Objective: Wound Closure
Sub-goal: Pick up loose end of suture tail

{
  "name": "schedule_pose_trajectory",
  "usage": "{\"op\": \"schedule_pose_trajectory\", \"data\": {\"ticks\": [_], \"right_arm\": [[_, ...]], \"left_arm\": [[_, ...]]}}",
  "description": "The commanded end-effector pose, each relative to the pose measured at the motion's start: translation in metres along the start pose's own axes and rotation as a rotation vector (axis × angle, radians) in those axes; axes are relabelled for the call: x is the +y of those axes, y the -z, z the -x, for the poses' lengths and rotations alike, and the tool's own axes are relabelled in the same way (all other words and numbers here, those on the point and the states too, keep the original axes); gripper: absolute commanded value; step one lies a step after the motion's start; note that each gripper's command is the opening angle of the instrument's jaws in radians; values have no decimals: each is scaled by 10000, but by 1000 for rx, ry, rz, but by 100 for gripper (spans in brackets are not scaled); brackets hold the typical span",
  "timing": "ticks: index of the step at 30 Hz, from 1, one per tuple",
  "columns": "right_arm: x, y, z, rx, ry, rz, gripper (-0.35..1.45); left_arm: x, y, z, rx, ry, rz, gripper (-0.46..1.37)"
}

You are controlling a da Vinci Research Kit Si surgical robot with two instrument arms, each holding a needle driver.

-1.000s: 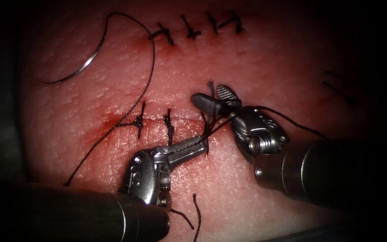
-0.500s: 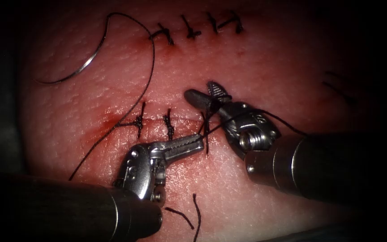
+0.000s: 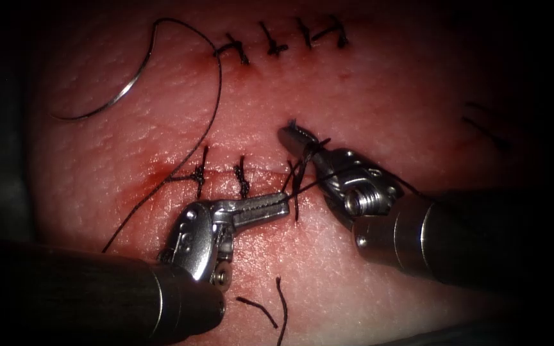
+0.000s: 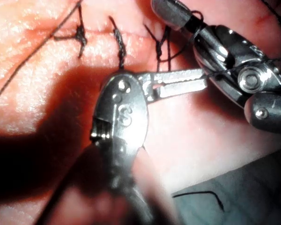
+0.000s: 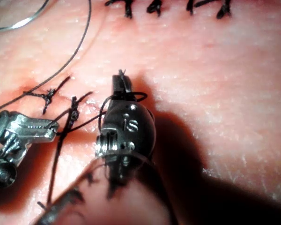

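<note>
The left tool (image 3: 281, 206) has its jaws closed on the thread (image 3: 302, 186) just below the cut (image 3: 226, 168) in the tissue (image 3: 386, 83). The right tool (image 3: 293, 136) looks clamped on a short thread end, with thread wound around its jaws. The needle (image 3: 120, 90) lies free on the tissue at upper left, well apart, its thread trailing past finished stitches (image 3: 242, 176).

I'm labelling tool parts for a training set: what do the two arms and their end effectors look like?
Both are dark, round shafts ending in shiny silver metal wrists with small screws and pins. The left end effector has long, thin serrated jaws. The right end effector has darker jaws, and its wrist housing bears stamped characters.
</note>
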Motion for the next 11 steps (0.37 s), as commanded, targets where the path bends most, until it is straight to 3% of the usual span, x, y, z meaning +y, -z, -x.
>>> {"op": "schedule_pose_trajectory", "data": {"ticks": [1, 11], "right_arm": [[0, 0, 0, 0, -1, 7, -35], [-1, 1, -1, 1, -2, 7, -35]], "left_arm": [[0, 0, 0, 0, 0, 4, -35], [0, -1, 1, -1, -1, 12, -35]]}}
